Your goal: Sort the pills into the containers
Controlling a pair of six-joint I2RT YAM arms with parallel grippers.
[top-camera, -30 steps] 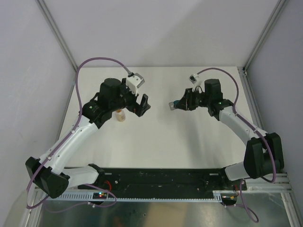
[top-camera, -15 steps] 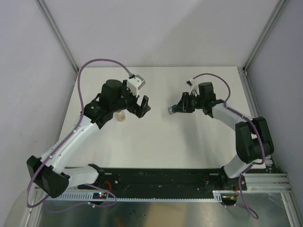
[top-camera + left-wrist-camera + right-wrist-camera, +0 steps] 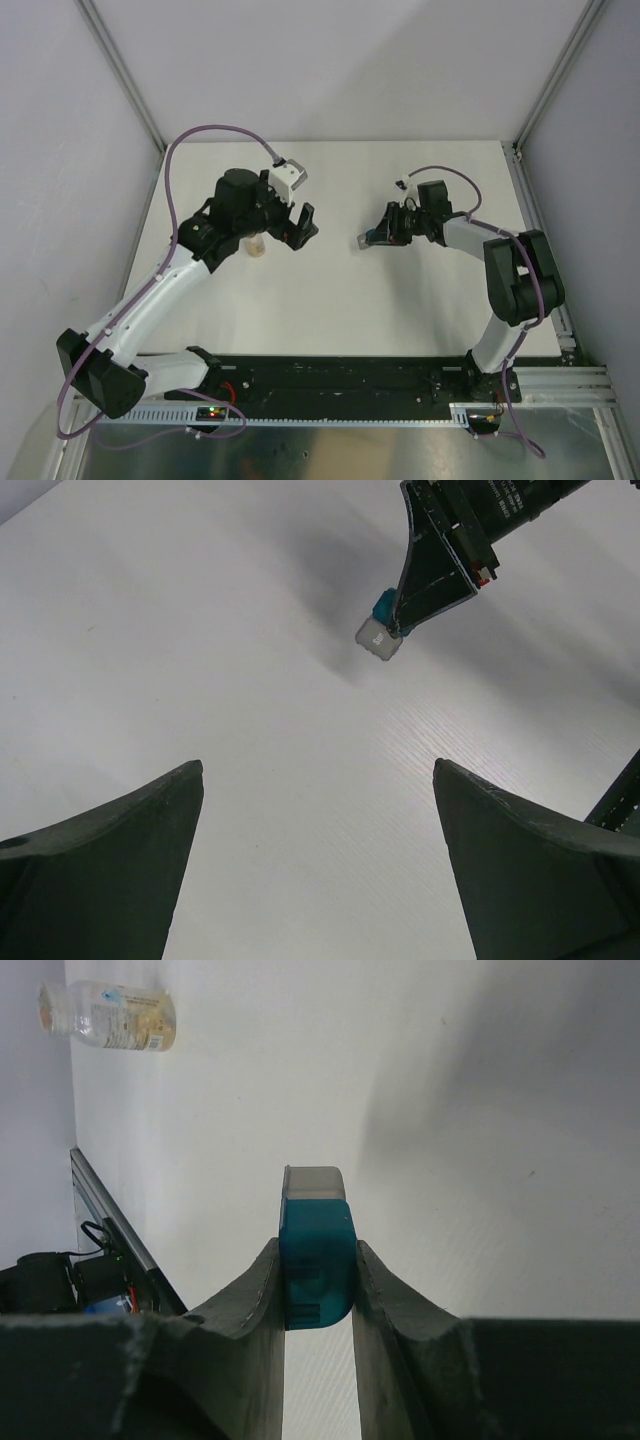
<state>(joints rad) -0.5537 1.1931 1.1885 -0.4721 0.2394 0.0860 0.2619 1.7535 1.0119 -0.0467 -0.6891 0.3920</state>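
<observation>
The teal-blue box is pinched between the fingers of the right gripper, its grey flap poking out past the fingertips. The small translucent vial, tan-tinted, sits loose just behind the left gripper, well apart from the right one.

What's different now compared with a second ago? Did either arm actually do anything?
The right arm folded its elbow in toward the middle, and the right fingers, clamped on the teal box, slid slightly toward the near edge. Nothing was picked up or let go. The left arm, the left fingers spread apart, and the vial stayed where they were.
</observation>
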